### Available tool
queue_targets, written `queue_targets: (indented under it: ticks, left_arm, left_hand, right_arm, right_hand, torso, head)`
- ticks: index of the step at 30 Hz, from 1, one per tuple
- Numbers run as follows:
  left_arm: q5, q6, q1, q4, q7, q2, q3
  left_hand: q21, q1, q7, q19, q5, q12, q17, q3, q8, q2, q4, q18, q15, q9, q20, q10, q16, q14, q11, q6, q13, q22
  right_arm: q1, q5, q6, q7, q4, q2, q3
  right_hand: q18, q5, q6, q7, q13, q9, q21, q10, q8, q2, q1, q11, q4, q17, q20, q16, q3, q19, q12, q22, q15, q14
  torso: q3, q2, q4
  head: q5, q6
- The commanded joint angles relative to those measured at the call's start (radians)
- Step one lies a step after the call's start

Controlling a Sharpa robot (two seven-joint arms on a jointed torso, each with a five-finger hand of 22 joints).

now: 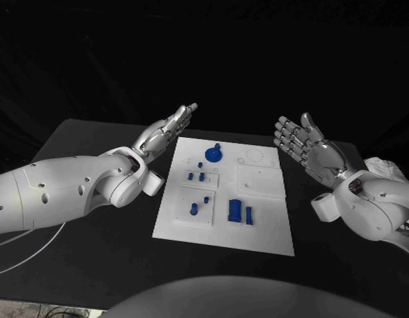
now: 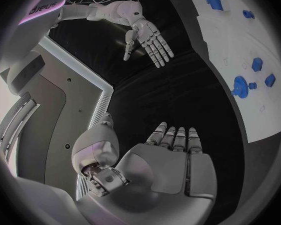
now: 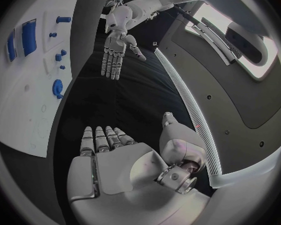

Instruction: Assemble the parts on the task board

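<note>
Now: one white board [image 1: 262,228] mid-table, long axis running away from robot. Blue parts on it: one round gear-like piece [image 1: 213,156] at far end, several small pegs [image 1: 197,177] below it, two upright blocks [image 1: 234,211] near middle. Left hand [image 1: 171,126] beside board's far left corner, fingers straight, holding nothing. Right hand [image 1: 303,142] beyond far right corner, palm toward board, fingers spread, empty.

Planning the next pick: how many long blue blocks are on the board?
2. A wide block and a narrow block lie side by side on the near half of the task board; none seems hidden.
</note>
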Motion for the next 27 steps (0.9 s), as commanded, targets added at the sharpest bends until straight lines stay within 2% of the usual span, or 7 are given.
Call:
queue_targets:
  ticks: [1, 4, 5, 11, 14, 19, 27]
  left_arm:
    - [0.078, -0.090, -0.016, 0.011, -0.005, 0.013, 0.022]
    - [0.156, -0.174, -0.042, 0.021, -0.012, 0.031, 0.065]
    - [0.183, -0.202, -0.051, 0.024, -0.014, 0.037, 0.079]
    - [0.319, -0.350, -0.098, 0.042, -0.026, 0.067, 0.154]
    - [0.362, -0.397, -0.112, 0.048, -0.030, 0.077, 0.178]
    - [0.399, -0.437, -0.125, 0.053, -0.033, 0.085, 0.198]
    - [0.400, -0.437, -0.125, 0.053, -0.034, 0.085, 0.198]
  left_hand:
    - [-0.004, -0.087, 0.000, 0.000, -0.003, -0.003, -0.001, 0.010, -0.003, 0.042, -0.018, -0.006, 0.005, -0.001, -0.003, 0.000, -0.004, 0.000, 0.005, -0.093, -0.001, -0.002]
    - [-0.004, -0.150, 0.000, 0.000, -0.003, -0.003, -0.001, 0.010, -0.003, 0.042, -0.018, -0.006, 0.005, -0.001, -0.003, 0.000, -0.004, 0.000, 0.005, -0.093, -0.001, -0.002]
    - [-0.004, -0.228, 0.000, 0.000, -0.003, -0.003, -0.001, 0.010, -0.003, 0.042, -0.018, -0.006, 0.005, -0.001, -0.003, 0.000, -0.004, 0.000, 0.005, -0.093, -0.001, -0.002]
    - [-0.004, -0.228, 0.000, 0.000, -0.003, -0.003, -0.001, 0.010, -0.003, 0.042, -0.018, -0.006, 0.005, -0.001, -0.003, 0.000, -0.004, 0.000, 0.005, -0.093, -0.001, -0.002]
    - [-0.004, -0.228, 0.000, 0.000, -0.003, -0.003, -0.001, 0.010, -0.003, 0.042, -0.018, -0.006, 0.005, -0.001, -0.003, 0.000, -0.004, 0.000, 0.005, -0.093, -0.001, -0.002]
    - [-0.004, -0.228, 0.000, 0.000, -0.003, -0.003, -0.001, 0.010, -0.003, 0.042, -0.018, -0.006, 0.005, -0.001, -0.003, 0.000, -0.004, 0.000, 0.005, -0.093, -0.001, -0.002]
    - [-0.004, -0.228, 0.000, 0.000, -0.003, -0.003, -0.001, 0.010, -0.003, 0.042, -0.018, -0.006, 0.005, -0.001, -0.003, 0.000, -0.004, 0.000, 0.005, -0.093, -0.001, -0.002]
  right_arm:
    - [-0.012, 0.043, -0.087, 0.006, -0.011, 0.025, 0.019]
    - [-0.032, 0.091, -0.171, 0.010, -0.030, 0.064, 0.055]
    - [-0.039, 0.107, -0.200, 0.011, -0.037, 0.077, 0.068]
    - [-0.080, 0.206, -0.375, 0.019, -0.076, 0.159, 0.143]
    - [-0.094, 0.242, -0.438, 0.022, -0.091, 0.188, 0.170]
    - [-0.111, 0.282, -0.508, 0.025, -0.106, 0.221, 0.201]
    - [-0.114, 0.289, -0.521, 0.026, -0.109, 0.227, 0.206]
  right_hand:
    - [-0.006, -0.003, -0.004, 0.000, -0.001, -0.001, -0.004, 0.000, -0.003, -0.002, -0.084, 0.005, -0.012, -0.001, -0.011, -0.003, 0.004, 0.000, -0.003, -0.001, -0.005, 0.000]
    - [-0.006, -0.003, -0.004, 0.000, -0.001, -0.001, -0.004, 0.000, -0.003, -0.002, -0.144, 0.005, -0.012, -0.001, -0.011, -0.003, 0.004, 0.000, -0.003, -0.001, -0.005, 0.000]
    - [-0.006, -0.003, -0.004, 0.000, -0.001, -0.001, -0.004, 0.000, -0.003, -0.002, -0.222, 0.005, -0.012, -0.001, -0.011, -0.003, 0.004, 0.000, -0.003, -0.001, -0.005, 0.000]
    - [-0.006, -0.003, -0.004, 0.000, -0.001, -0.001, -0.004, 0.000, -0.003, -0.002, -0.222, 0.005, -0.012, -0.001, -0.011, -0.003, 0.004, 0.000, -0.003, -0.001, -0.005, 0.000]
    - [-0.006, -0.003, -0.004, 0.000, -0.001, -0.001, -0.004, 0.000, -0.003, -0.002, -0.222, 0.005, -0.012, -0.001, -0.011, -0.003, 0.004, 0.000, -0.003, -0.001, -0.005, 0.000]
    - [-0.006, -0.003, -0.004, 0.000, -0.001, -0.001, -0.004, 0.000, -0.003, -0.002, -0.222, 0.005, -0.012, -0.001, -0.011, -0.003, 0.004, 0.000, -0.003, -0.001, -0.005, 0.000]
    - [-0.006, -0.003, -0.004, 0.000, -0.001, -0.001, -0.004, 0.000, -0.003, -0.002, -0.222, 0.005, -0.012, -0.001, -0.011, -0.003, 0.004, 0.000, -0.003, -0.001, -0.005, 0.000]
  torso:
    - [0.0075, -0.002, 0.0026]
    - [0.0155, -0.005, 0.0054]
    - [0.0182, -0.006, 0.0064]
    - [0.0350, -0.011, 0.0125]
    - [0.0411, -0.013, 0.0147]
    - [0.0480, -0.015, 0.0171]
    - [0.0494, -0.015, 0.0176]
  head:
    - [-0.011, 0.034]
    - [-0.024, 0.077]
    - [-0.029, 0.091]
    - [-0.057, 0.179]
    - [-0.068, 0.211]
    - [-0.079, 0.247]
    - [-0.082, 0.255]
